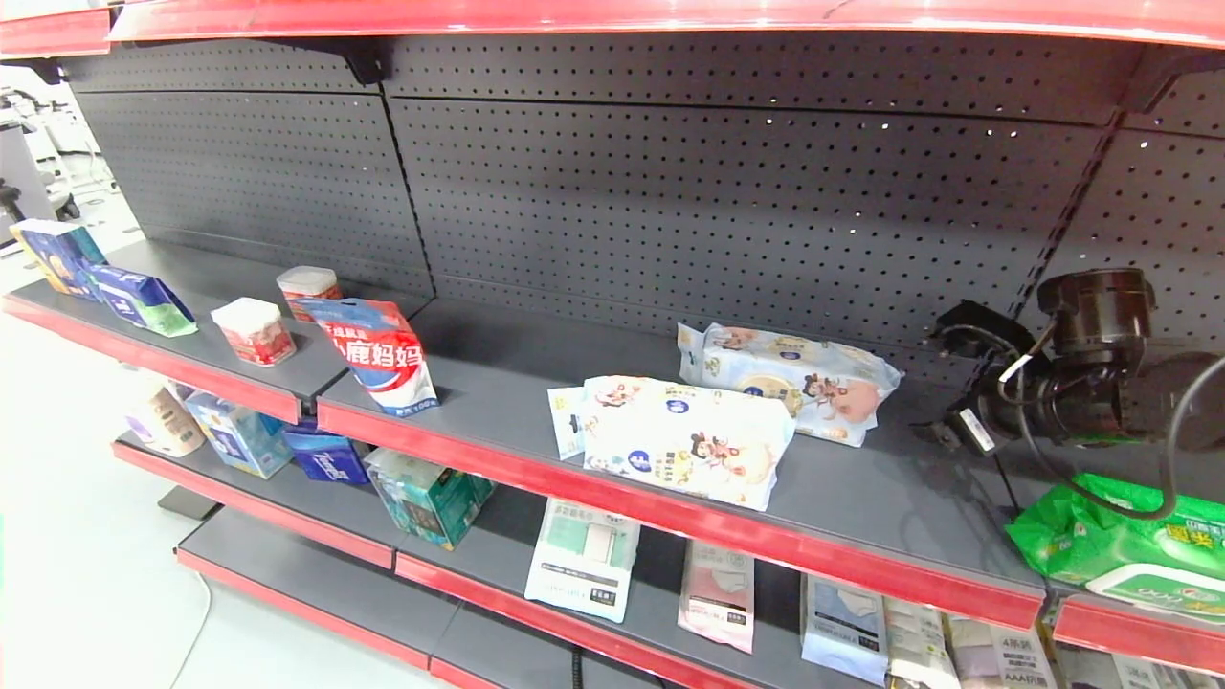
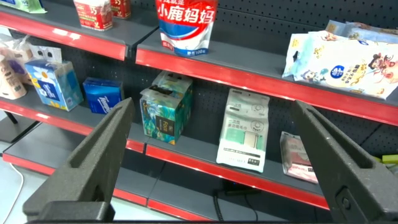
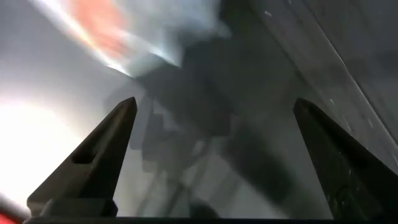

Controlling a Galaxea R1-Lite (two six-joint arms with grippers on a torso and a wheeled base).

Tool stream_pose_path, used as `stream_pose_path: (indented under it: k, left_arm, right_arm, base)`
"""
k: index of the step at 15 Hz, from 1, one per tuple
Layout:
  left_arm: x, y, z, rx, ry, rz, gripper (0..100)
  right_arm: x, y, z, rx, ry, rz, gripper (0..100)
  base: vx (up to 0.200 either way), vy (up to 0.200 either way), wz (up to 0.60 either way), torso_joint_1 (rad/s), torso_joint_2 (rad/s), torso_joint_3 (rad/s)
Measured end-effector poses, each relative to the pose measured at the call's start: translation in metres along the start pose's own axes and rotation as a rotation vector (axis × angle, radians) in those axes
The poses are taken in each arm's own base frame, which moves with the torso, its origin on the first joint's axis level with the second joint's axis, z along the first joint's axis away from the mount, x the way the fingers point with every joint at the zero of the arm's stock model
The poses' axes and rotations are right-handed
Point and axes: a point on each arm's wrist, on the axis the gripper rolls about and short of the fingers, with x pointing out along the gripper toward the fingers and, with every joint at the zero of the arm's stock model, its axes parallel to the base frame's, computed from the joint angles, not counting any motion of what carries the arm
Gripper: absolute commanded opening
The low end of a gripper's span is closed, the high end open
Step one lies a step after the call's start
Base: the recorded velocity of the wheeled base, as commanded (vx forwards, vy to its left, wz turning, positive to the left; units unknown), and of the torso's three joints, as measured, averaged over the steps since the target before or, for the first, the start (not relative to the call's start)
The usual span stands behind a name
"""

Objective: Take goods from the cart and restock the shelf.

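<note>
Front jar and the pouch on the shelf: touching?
Apart. The head view shows a strip of bare shelf between the front jar and the pouch.

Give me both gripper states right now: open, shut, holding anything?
Left gripper: open, holding nothing.
Right gripper: open, holding nothing.

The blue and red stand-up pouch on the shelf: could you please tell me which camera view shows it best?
The head view: the pouch stands whole and unobstructed near the front edge of the shelf. The left wrist view has it too, but its top is cut off. The right wrist view is too blurred to tell.
</note>
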Motion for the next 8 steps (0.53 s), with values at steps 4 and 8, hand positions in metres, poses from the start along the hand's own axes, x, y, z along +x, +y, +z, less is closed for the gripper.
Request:
stream_pose_path:
  k: [4,8]
  left_arm:
    - [0.0,0.0,0.0,0.0,0.0,0.0,100]
    - [0.0,0.0,0.0,0.0,0.0,0.0,100]
  right_arm:
    - [0.002,-0.013,0.007,0.11,-0.01,-0.069,100]
    - [0.012,-0.006,0.018,0.175,-0.023,-0.063,100]
  base:
    - [0.0,0.0,0.0,0.0,0.0,0.0]
    - [0.0,0.0,0.0,0.0,0.0,0.0]
